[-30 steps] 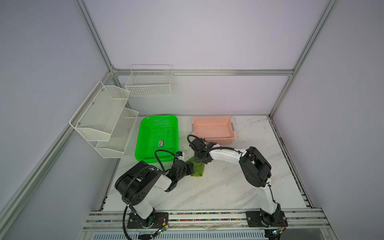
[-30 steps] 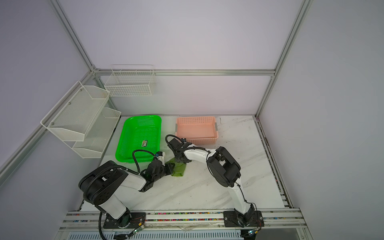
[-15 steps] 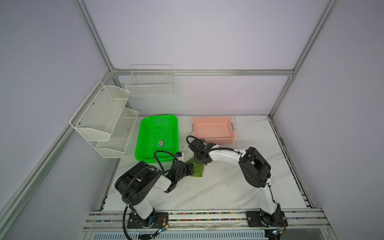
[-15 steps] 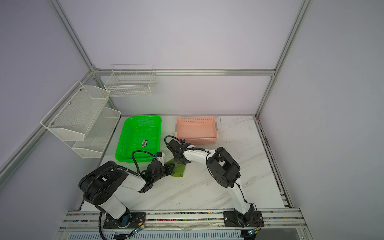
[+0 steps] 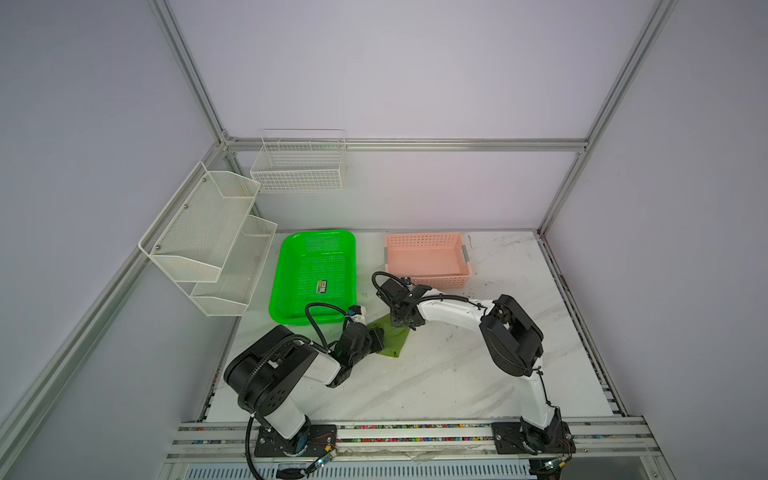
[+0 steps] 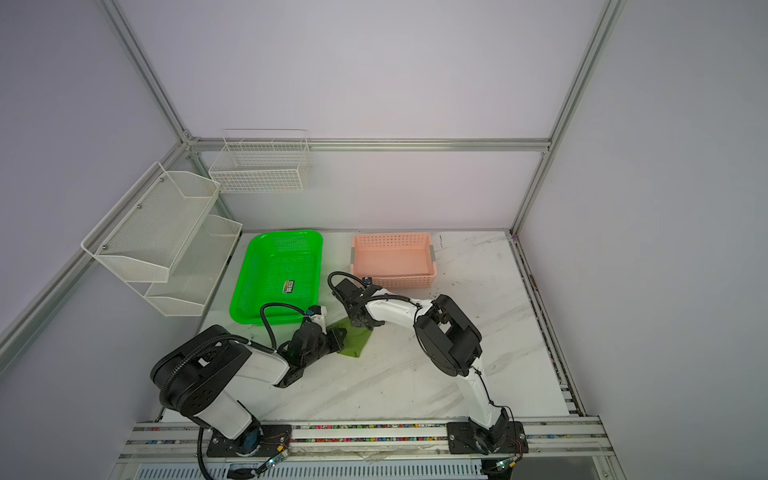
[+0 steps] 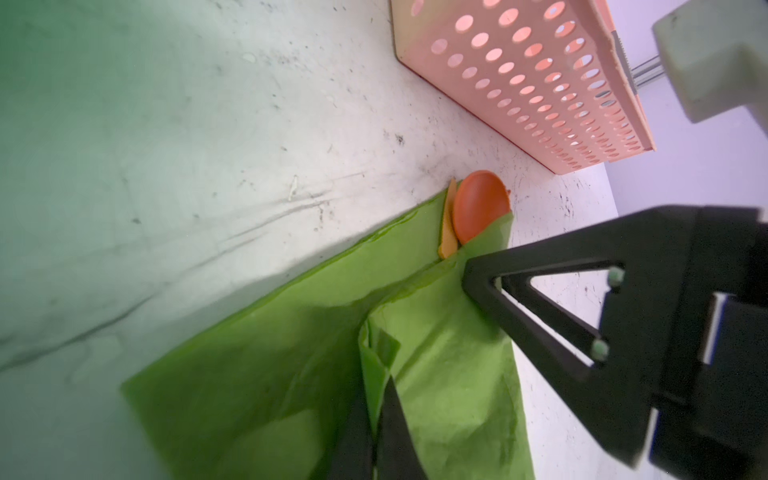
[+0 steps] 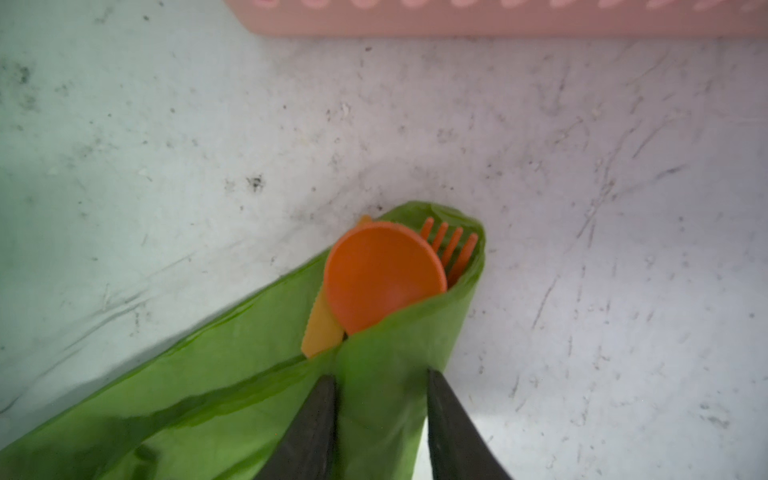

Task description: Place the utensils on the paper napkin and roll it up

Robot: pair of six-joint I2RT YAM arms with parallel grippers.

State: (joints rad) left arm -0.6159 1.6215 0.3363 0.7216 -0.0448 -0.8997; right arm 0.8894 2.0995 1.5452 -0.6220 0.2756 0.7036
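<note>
Right end effector (image 8: 379,374) eased apart astride one napkin (image 8: 208,395), three utensils (image 8: 382,270) inside — left end effector (image 7: 374,399) pinches fold.

Green tray (image 5: 320,234) left of pink basket (image 5: 432,282); white wire racks (image 5: 300,175) on walls.

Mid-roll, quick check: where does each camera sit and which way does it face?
Both top views: high at the front, looking down and back over the table; left arm and right arm show whole.
Right wrist: looks down on spoon, fork, knife; right tool straddles the rolled paper napkin.
Left wrist: low, facing the pink basket; left tool pinches the napkin, right tool alongside.
Shared: both wrist views show napkin, spoon, knife, basket.
</note>
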